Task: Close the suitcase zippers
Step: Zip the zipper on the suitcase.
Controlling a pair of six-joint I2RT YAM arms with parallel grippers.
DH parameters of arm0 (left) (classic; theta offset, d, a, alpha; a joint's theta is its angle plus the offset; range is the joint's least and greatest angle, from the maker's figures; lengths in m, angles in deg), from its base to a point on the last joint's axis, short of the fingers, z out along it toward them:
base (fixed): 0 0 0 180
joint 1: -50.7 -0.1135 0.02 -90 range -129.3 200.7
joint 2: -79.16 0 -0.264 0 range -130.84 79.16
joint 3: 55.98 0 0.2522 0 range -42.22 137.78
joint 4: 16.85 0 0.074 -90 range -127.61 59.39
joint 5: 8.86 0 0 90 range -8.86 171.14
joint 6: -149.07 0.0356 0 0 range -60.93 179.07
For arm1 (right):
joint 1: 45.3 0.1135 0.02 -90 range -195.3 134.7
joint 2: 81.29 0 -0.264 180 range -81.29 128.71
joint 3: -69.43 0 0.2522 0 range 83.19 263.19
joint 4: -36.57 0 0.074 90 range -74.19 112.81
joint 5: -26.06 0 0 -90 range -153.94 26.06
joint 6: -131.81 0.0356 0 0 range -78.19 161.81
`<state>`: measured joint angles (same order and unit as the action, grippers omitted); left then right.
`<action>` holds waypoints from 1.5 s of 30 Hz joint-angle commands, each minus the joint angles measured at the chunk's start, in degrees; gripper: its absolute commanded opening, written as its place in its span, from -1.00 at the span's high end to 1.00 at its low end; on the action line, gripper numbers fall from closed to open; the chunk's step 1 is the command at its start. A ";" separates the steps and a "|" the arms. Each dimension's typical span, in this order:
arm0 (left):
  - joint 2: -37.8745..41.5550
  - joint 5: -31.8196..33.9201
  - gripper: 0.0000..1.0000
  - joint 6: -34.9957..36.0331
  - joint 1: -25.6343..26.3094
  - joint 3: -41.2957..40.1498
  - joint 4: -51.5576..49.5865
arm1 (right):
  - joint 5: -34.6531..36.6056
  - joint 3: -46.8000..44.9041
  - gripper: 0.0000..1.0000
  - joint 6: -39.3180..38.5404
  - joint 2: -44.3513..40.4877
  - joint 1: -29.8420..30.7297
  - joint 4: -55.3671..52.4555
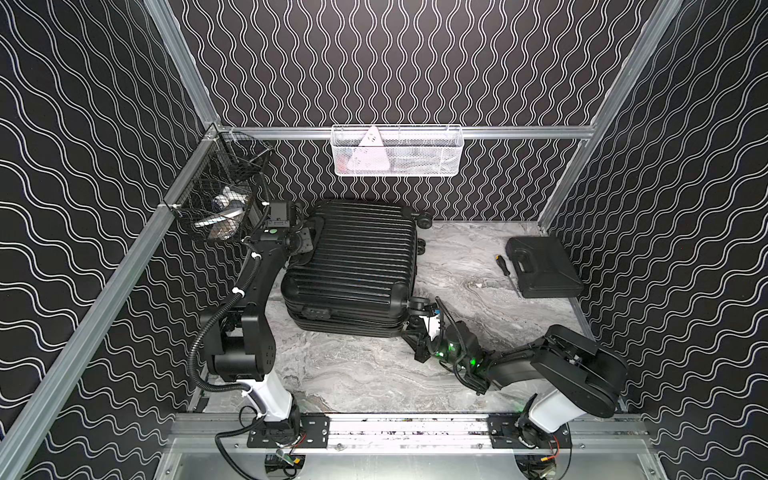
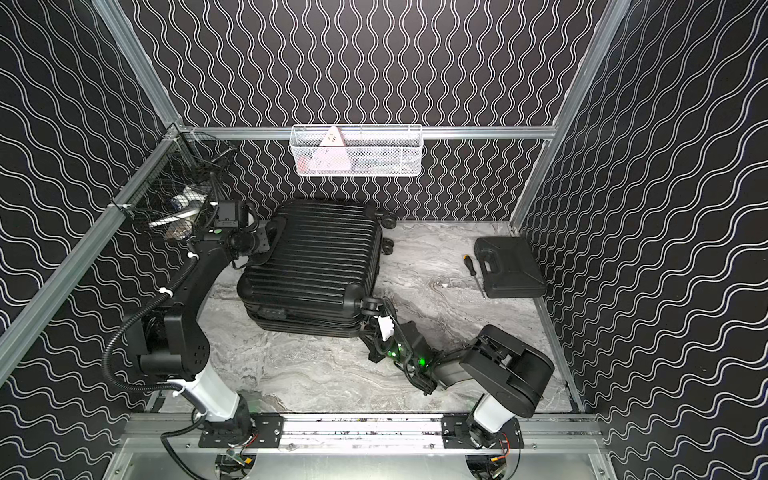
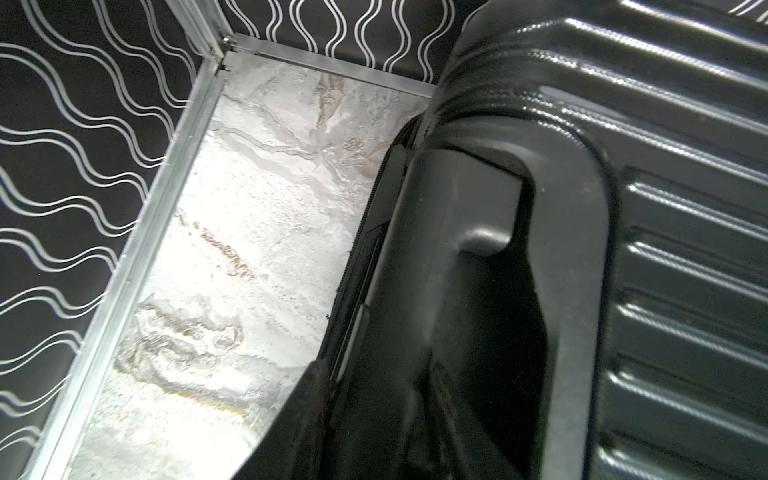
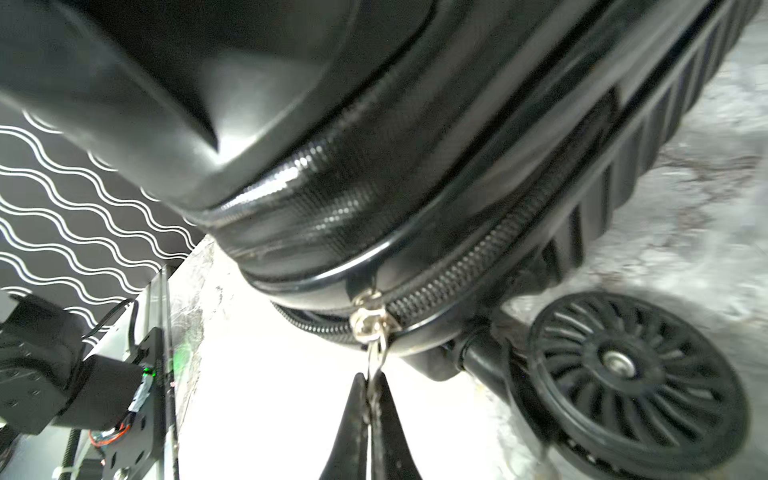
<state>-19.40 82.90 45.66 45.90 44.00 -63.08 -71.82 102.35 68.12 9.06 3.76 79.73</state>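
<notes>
The suitcase [image 1: 353, 266] lies flat on the marble table [image 1: 374, 374], ribbed shell up, its far edge close to the back wall. At the suitcase's near corner, beside a spoked wheel [image 4: 623, 374], the right gripper [image 4: 371, 380] is pinched tight on the small metal pull [image 4: 376, 353] of the zipper [image 4: 478, 257]. From the slider toward the wheel the teeth are meshed; on the slider's other side the track seems to lie parted (the wrist view is blurred there).

The left gripper [image 1: 301, 245] sits at the middle of the suitcase's left side, against the black handle [image 3: 478, 249]. Its jaws stand part open.

Well apart from the suitcase, beyond its wheels, lie a flat black tool case [image 1: 542, 266] and, just beside it, a screwdriver [image 1: 508, 274].
</notes>
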 commanded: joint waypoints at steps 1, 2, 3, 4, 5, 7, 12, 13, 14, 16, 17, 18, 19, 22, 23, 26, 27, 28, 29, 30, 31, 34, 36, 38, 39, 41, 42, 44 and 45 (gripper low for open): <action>-0.20 -8.86 0.16 -1.89 0.47 -1.83 -13.40 | -0.74 -0.47 1.00 -0.64 -1.92 -2.84 -1.94; -0.05 -7.25 0.15 -1.05 0.45 -1.54 -14.76 | -1.31 -0.52 1.00 -0.64 -2.54 -3.76 -2.80; -0.20 -5.64 0.13 0.57 0.46 -0.98 -16.08 | -2.05 -0.61 1.00 -0.77 -3.24 -4.76 -3.93; -0.90 -4.90 0.12 2.33 0.45 0.09 -17.87 | -2.65 -0.70 1.00 -1.02 -3.95 -5.60 -4.93; -1.86 -5.08 0.12 3.75 0.49 1.23 -19.61 | -2.99 -0.70 1.00 -1.23 -4.48 -6.12 -5.69; -5.14 -6.58 0.12 7.03 0.49 4.58 -23.14 | -3.33 -0.70 1.00 -1.82 -5.41 -6.93 -7.25; -8.32 -6.04 0.20 7.39 0.45 8.29 -25.95 | -3.46 -0.27 1.00 -2.49 -6.50 -7.28 -9.23; -7.93 -6.36 0.24 6.93 0.48 7.90 -25.33 | -3.46 -0.18 1.00 -2.44 -6.49 -7.31 -9.37; -7.45 -6.50 0.30 6.07 0.45 7.39 -24.49 | -3.57 -0.17 1.00 -2.40 -6.41 -7.27 -9.25; -5.09 -7.71 0.49 2.23 0.49 5.12 -21.06 | -4.18 -0.34 1.00 -1.70 -6.16 -7.28 -8.32; -3.79 -8.49 0.51 0.03 0.49 3.64 -19.06 | -4.61 -0.55 1.00 -1.21 -6.06 -7.23 -7.74; -2.17 -9.83 0.51 -2.67 0.49 1.85 -16.66 | -5.22 -0.66 1.00 -0.42 -5.97 -7.22 -7.01; -0.48 -10.97 0.52 -5.44 0.49 0.00 -14.08 | -5.92 -0.89 1.00 0.32 -5.97 -7.22 -6.38; 2.84 -13.06 0.56 -12.73 0.58 -3.77 -8.29 | -7.23 -1.27 1.00 2.24 -6.06 -6.65 -4.84; 3.35 -12.54 0.58 -14.68 0.66 -4.30 -7.62 | -7.24 -1.32 1.00 2.34 -6.22 -6.30 -4.67; 5.33 -10.29 0.64 -19.65 1.02 -6.48 -4.95 | -7.15 -1.32 1.00 2.50 -6.41 -4.79 -4.38; 6.21 -9.68 0.66 -21.09 1.10 -7.28 -4.04 | -7.15 -1.32 1.00 2.68 -6.49 -4.35 -4.21; 7.05 -9.09 0.66 -22.38 1.11 -7.99 -3.22 | -7.31 -1.24 1.00 2.79 -6.57 -3.71 -3.98; 7.66 -8.23 0.67 -23.27 1.10 -8.39 -2.75 | -7.49 -1.23 1.00 2.74 -6.73 -3.12 -3.89; 8.26 -7.52 0.67 -24.01 1.11 -8.60 -2.31 | -7.42 -1.07 1.00 2.58 -7.05 -2.40 -3.98; 8.58 -7.09 0.68 -24.73 1.10 -8.61 -2.24 | -7.33 -0.89 1.00 2.28 -7.25 -1.60 -4.30; 9.24 -5.82 0.68 -26.33 1.26 -8.56 -2.24 | -6.99 0.17 1.00 0.92 -7.98 0.50 -6.78; 9.52 -4.87 0.68 -26.46 1.28 -8.91 -1.48 | -6.48 0.40 1.00 0.25 -8.62 1.36 -7.69; 9.00 -2.97 0.68 -25.80 1.28 -7.49 -3.21 | -6.06 -0.25 1.00 0.07 -9.36 1.73 -7.45; 8.75 -2.37 0.69 -25.61 1.28 -6.77 -4.02 | -5.84 -0.45 1.00 -0.23 -9.77 1.74 -7.80; 9.59 -0.98 0.69 -26.28 1.37 -6.96 -4.17 | -5.87 0.17 1.00 -1.34 -10.32 1.90 -9.84; 10.46 -0.61 0.69 -27.16 1.38 -8.09 -3.33 | -6.05 0.92 1.00 -2.19 -10.29 2.13 -11.46; 11.89 -0.16 0.69 -28.47 1.63 -9.70 -1.89 | -6.23 2.64 1.00 -3.90 -9.74 2.99 -14.07; 12.12 -0.26 0.69 -29.44 1.80 -10.21 -1.80 | -6.14 3.73 1.00 -4.79 -9.24 3.51 -15.48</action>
<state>-8.63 81.90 32.59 47.52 34.71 -68.06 -72.39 103.55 68.45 -0.56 5.92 63.39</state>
